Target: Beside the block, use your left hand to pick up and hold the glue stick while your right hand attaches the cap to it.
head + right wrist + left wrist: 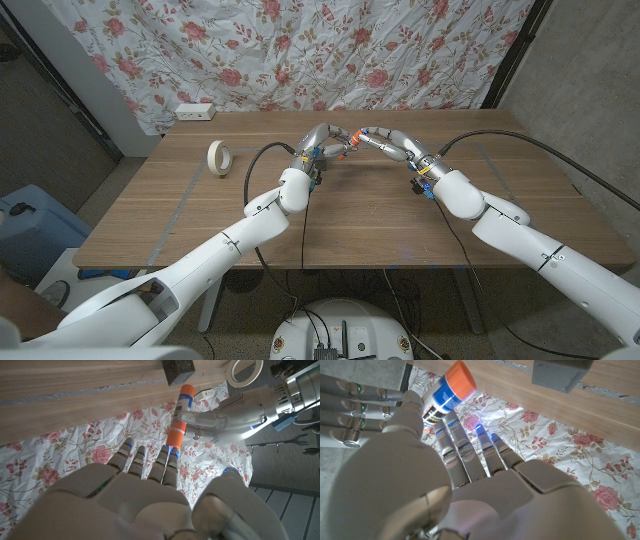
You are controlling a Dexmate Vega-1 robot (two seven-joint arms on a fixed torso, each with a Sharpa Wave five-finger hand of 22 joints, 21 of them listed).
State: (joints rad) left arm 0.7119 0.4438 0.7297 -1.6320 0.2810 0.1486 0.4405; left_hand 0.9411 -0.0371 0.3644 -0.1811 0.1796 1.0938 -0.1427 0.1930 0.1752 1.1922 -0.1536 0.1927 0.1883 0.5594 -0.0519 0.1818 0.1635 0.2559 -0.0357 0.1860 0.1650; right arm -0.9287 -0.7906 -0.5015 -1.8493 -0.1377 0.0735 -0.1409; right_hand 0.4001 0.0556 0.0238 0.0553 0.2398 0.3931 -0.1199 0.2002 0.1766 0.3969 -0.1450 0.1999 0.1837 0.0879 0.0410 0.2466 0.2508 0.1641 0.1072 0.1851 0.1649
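A roll of tape (220,156) stands far left on the table (150,220). The left hand (318,143) holds the glue stick (181,415) raised mid-table, near the block (177,370). The right hand (385,140) is open by the orange cap (175,438) at its end, so capping looks nearly done, though I cannot tell whether it is seated.

makeshift lab: floral backdrop sheet (300,50)

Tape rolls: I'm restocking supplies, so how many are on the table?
1: the tape roll stands on edge on the table's left part. More may lie outside the picture.
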